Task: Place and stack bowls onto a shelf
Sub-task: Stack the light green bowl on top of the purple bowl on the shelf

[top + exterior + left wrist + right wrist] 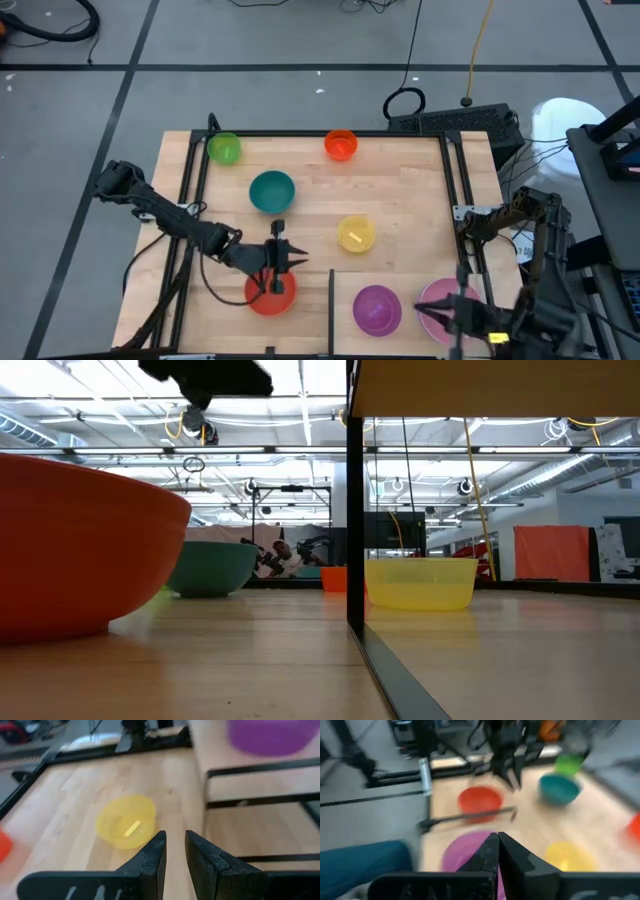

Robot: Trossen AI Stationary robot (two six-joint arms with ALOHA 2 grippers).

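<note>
- High view is showing 7 bowls on the counter [400, 175]: the green bowl [224, 148] and orange bowl [341, 145] sitting at the far edge, the teal bowl [271, 191] nearer and left of centre, the yellow bowl [356, 234] near the middle, and the red bowl [271, 292], purple bowl [377, 308] and pink bowl [442, 297] lying along the near edge.
- The thin dark divider [331, 310] is standing between the red bowl on its left and the purple bowl on its right; the purple and pink bowls are sitting side by side on the shelf [410, 280] side, not nested.
- No blue bowl is showing in any view.
- The left claw [280, 260] is moving well above the counter, its fingers pointing right, past the red bowl's far right side; in the left wrist view its fingers [150, 860] are standing a little apart with nothing between them.
- The right claw [432, 314] is reaching over the pink bowl at the near right corner; in the right wrist view its fingers [490, 852] are pressed together, and no bowl is visibly gripped.
- Judging from this, the task is looking early: 2 bowls seem placed, nothing is stacked, and 5 bowls are waiting left of or beyond the divider.
</note>
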